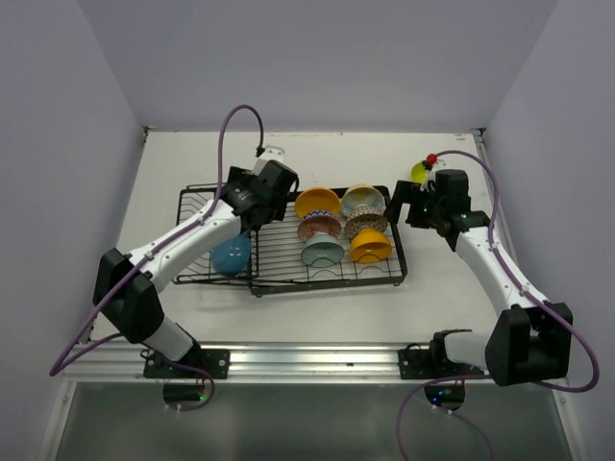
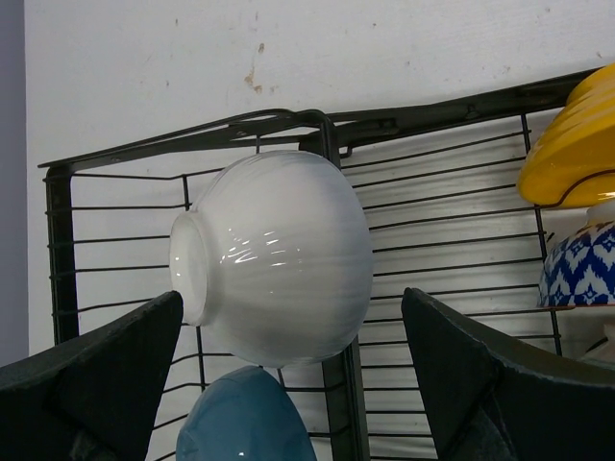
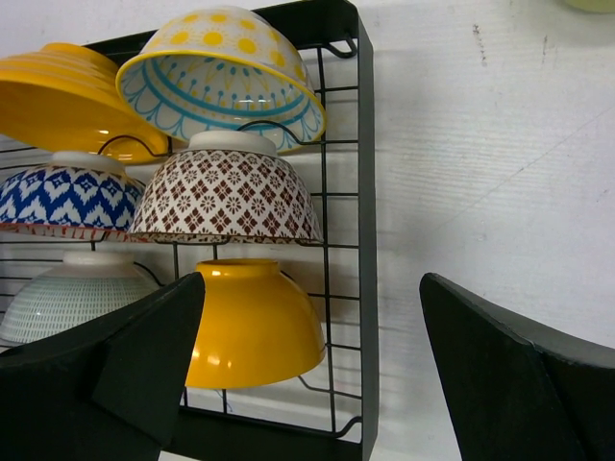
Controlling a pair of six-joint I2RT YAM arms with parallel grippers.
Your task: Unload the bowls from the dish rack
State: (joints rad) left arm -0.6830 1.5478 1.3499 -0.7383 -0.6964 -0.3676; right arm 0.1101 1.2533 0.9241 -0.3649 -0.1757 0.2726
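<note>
The black dish rack lies mid-table with several bowls in it. My left gripper hangs open over its left section. In the left wrist view a white bowl lies on its side between the spread fingers of that gripper, which has no grip on it. A blue bowl sits just below it. My right gripper is open and empty at the rack's right edge. Its fingers straddle that edge beside an upturned orange-yellow bowl. A yellow-green bowl stands on the table behind the right wrist.
The right section also holds a red-brown patterned bowl, a light blue patterned bowl, a blue zigzag bowl, a pale teal bowl and a tilted orange-yellow bowl. Walls close in the table on the left, back and right.
</note>
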